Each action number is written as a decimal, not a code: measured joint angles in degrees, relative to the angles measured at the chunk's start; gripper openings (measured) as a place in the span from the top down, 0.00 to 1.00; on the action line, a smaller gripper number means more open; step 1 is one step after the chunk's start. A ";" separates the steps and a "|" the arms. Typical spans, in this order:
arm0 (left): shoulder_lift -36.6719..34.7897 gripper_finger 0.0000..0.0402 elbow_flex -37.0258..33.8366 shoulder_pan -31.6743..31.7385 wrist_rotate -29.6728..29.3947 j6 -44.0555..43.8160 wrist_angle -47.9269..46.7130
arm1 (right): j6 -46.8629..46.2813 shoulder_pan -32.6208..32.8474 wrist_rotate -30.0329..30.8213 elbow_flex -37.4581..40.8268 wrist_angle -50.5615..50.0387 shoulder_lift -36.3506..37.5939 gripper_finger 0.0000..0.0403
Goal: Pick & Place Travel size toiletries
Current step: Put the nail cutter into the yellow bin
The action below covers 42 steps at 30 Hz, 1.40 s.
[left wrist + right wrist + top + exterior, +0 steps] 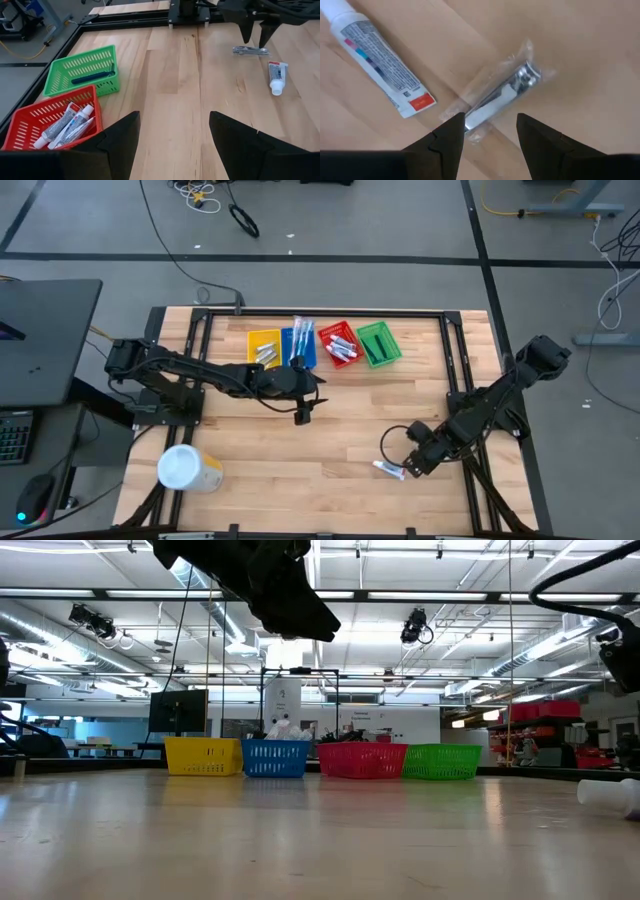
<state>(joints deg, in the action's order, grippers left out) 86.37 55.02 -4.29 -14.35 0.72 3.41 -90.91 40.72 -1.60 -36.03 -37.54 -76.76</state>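
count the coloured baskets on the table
4, in one row along the table's far edge: yellow basket, blue basket, red basket, green basket. None looks hidden.

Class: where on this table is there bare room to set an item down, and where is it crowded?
Bare: the wood between the basket row and the near edge, between the white container and the right gripper. Crowded: around that gripper, by the tube and wrapped metal item.

bright, even overhead light from ceiling strip lamps (420, 595) fills the room. the table (330, 480) shows only soft, faint shadows. the low view's foreground is hazy; its ceiling lines bend toward the edges. the right wrist view is slightly soft close up.
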 joint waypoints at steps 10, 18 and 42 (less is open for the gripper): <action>0.00 0.38 0.00 0.00 0.02 0.26 -0.10 | -6.16 0.94 7.47 0.05 0.04 -0.12 0.53; 0.00 0.38 0.00 0.00 0.02 1.66 -0.10 | -7.58 0.94 6.96 0.11 -1.07 -1.53 0.53; 0.00 0.38 0.00 0.00 0.28 2.73 0.07 | -7.94 -0.69 4.34 0.00 -2.96 -6.46 0.82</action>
<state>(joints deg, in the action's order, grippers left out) 86.37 55.02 -4.29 -14.07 3.44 3.49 -98.85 40.03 2.74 -36.04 -40.50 -83.22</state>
